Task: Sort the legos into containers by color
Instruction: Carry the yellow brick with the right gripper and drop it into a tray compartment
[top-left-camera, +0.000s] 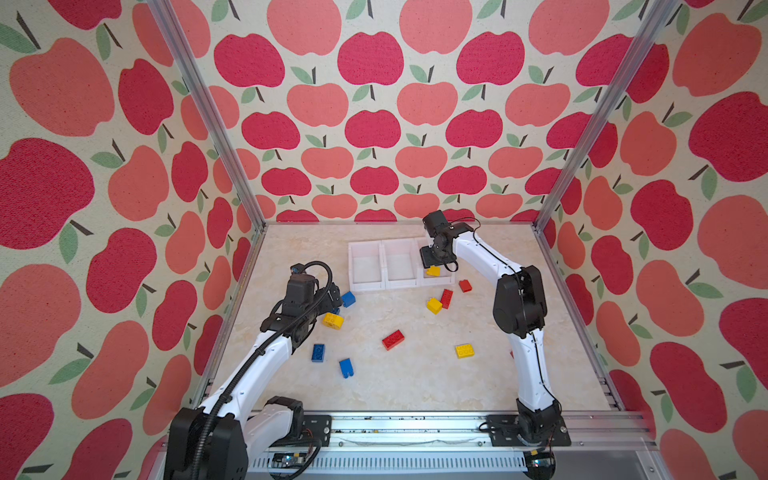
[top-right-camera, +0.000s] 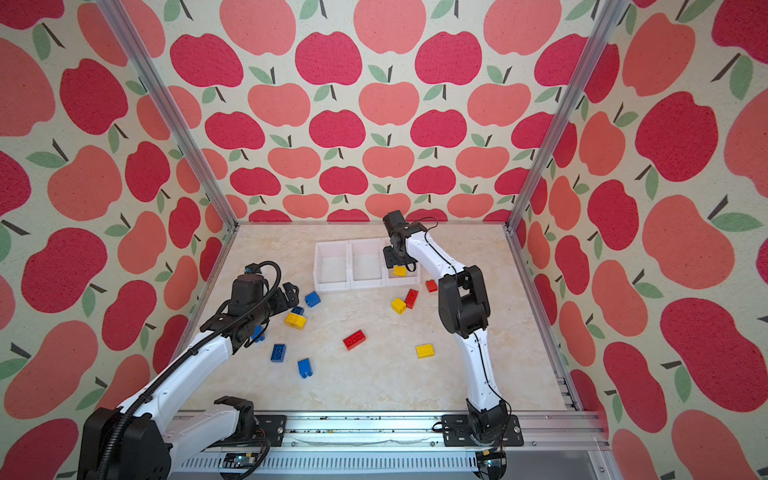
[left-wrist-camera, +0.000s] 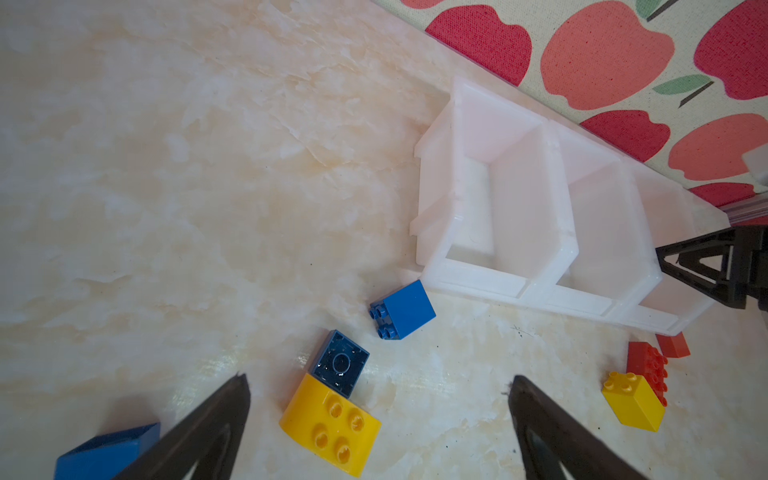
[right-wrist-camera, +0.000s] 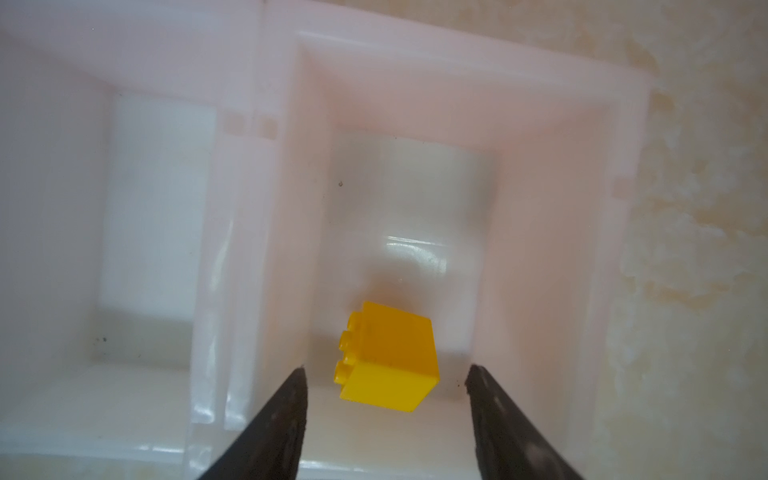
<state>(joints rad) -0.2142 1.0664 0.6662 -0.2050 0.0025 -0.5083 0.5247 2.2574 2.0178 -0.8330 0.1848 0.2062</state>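
1. The right gripper (right-wrist-camera: 386, 369) hangs over the right bin (right-wrist-camera: 540, 249) of the far row. Its jaws are parted and clear of the yellow brick (right-wrist-camera: 390, 357) inside that bin.
2. The left gripper (left-wrist-camera: 379, 377) hovers at the left of the worktop (top-left-camera: 415, 386), jaws wide and holding nothing, above a blue brick (left-wrist-camera: 340, 368) that touches a curved yellow brick (left-wrist-camera: 330, 424).
3. Scattered bricks (top-left-camera: 393, 339) lie nearer on the worktop.

There are three white containers (top-left-camera: 384, 266), joined in one row. The bricks come to four yellow legos (top-left-camera: 333, 320), five blue legos (top-left-camera: 348, 299) (one partly hidden under the left arm (top-right-camera: 187, 365)) and three red legos (top-left-camera: 393, 339). A red sliver (top-left-camera: 512, 354) beside the right arm (top-left-camera: 530, 365) may be a fourth; I cannot tell.
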